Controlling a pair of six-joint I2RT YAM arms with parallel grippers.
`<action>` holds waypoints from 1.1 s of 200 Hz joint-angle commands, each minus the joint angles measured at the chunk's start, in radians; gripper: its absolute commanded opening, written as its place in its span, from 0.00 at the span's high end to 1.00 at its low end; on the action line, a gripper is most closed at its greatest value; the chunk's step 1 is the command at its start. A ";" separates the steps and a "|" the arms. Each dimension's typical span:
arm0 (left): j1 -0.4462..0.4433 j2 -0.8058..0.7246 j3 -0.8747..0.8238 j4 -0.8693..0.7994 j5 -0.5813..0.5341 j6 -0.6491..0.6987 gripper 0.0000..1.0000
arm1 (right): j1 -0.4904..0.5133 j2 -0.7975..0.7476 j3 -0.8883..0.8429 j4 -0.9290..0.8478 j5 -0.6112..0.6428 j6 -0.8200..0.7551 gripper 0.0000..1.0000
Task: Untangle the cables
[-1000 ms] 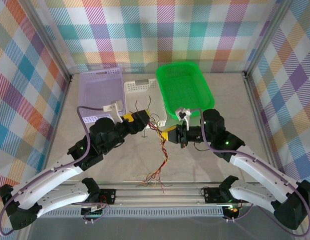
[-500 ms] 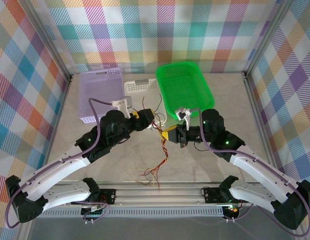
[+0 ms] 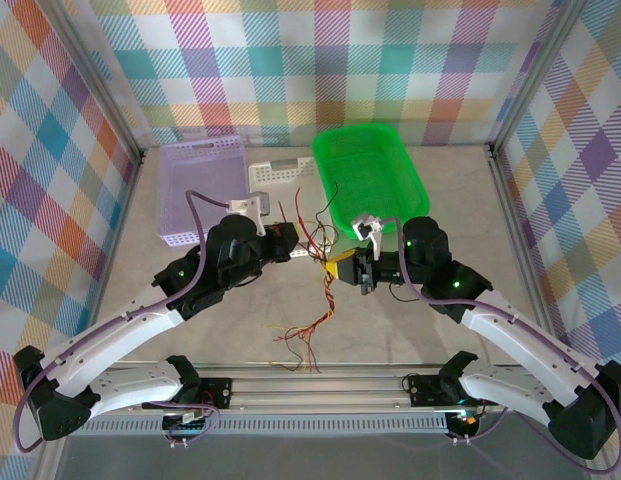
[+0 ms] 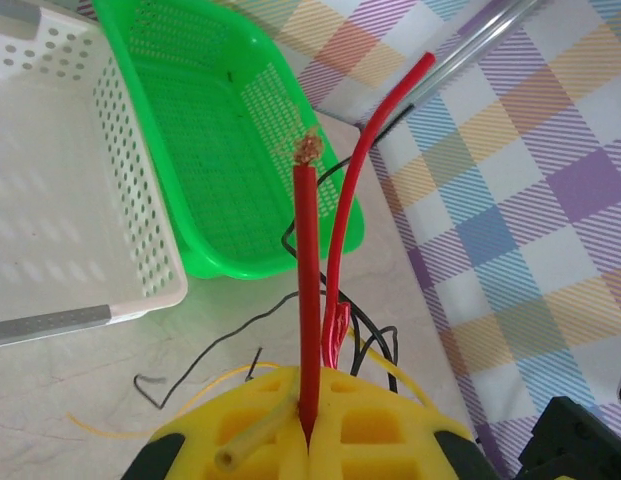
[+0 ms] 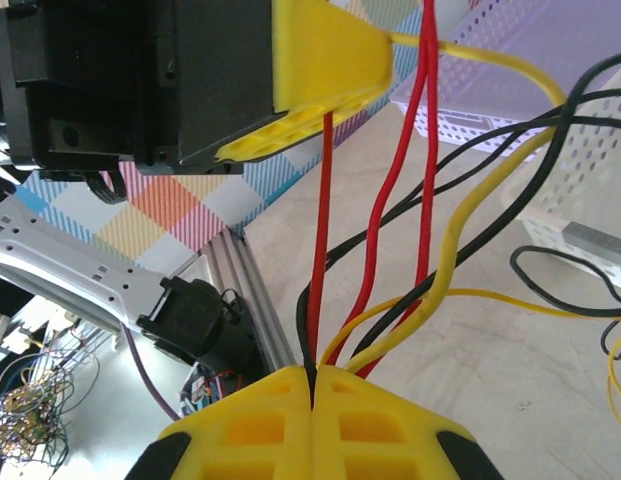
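Your L fingers [image 4: 240, 425] clamp a red cable [image 4: 308, 300], upright; R fingers [image 5: 240, 425] pinch red & black cables [image 5: 317, 300], rest trailing onto worktop [image 3: 460, 220].

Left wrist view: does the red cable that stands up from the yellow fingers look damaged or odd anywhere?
Yes. The red cable pinched between the left fingers ends in a frayed tip: the insulation stops and bare coppery strands splay out. Below that it looks straight and intact.
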 commanded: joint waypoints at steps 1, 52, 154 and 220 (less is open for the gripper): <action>0.012 -0.004 0.039 -0.048 -0.074 -0.011 1.00 | 0.000 -0.015 0.042 -0.039 0.057 -0.045 1.00; 0.058 0.072 0.121 -0.027 -0.118 -0.052 1.00 | -0.005 -0.022 0.066 -0.093 0.164 -0.072 0.83; 0.095 0.178 0.287 0.019 0.259 0.180 1.00 | -0.124 -0.017 0.063 -0.024 0.184 0.084 0.46; 0.095 0.136 0.262 0.002 0.233 0.187 1.00 | -0.127 0.158 0.062 0.106 0.100 0.173 0.48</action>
